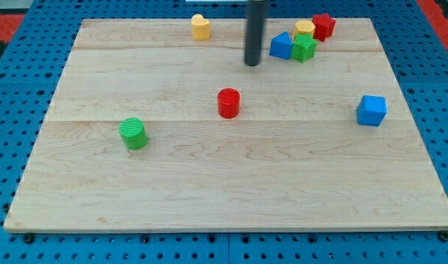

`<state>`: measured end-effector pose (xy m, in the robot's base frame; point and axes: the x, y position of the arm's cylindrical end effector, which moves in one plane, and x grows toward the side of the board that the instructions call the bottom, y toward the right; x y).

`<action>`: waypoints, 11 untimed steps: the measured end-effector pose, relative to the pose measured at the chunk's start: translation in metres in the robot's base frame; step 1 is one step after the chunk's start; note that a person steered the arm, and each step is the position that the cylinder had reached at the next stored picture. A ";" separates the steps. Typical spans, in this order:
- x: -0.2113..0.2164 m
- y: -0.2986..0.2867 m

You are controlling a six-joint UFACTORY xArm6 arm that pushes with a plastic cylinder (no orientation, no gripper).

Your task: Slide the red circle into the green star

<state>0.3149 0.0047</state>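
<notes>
The red circle [229, 103], a short cylinder, stands near the middle of the wooden board [231, 183]. The green star [304, 48] sits near the view's top right, touching a blue block [281, 46] on its left and a yellow block [305, 29] above it. My tip [253, 64] is the lower end of the dark rod, which comes down from the view's top. It is above and a little right of the red circle, apart from it, and left of the blue block.
A red star-like block [323, 26] lies at the top right beside the yellow block. A yellow block [201, 27] stands at the top centre-left. A green cylinder [134, 133] is at the left and a blue cube [371, 111] at the right.
</notes>
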 end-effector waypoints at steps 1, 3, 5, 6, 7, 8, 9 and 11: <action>-0.052 -0.117; -0.105 -0.049; -0.083 0.018; -0.056 -0.007; -0.053 0.016; -0.059 0.048; -0.056 0.045; 0.065 -0.104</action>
<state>0.3802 -0.0991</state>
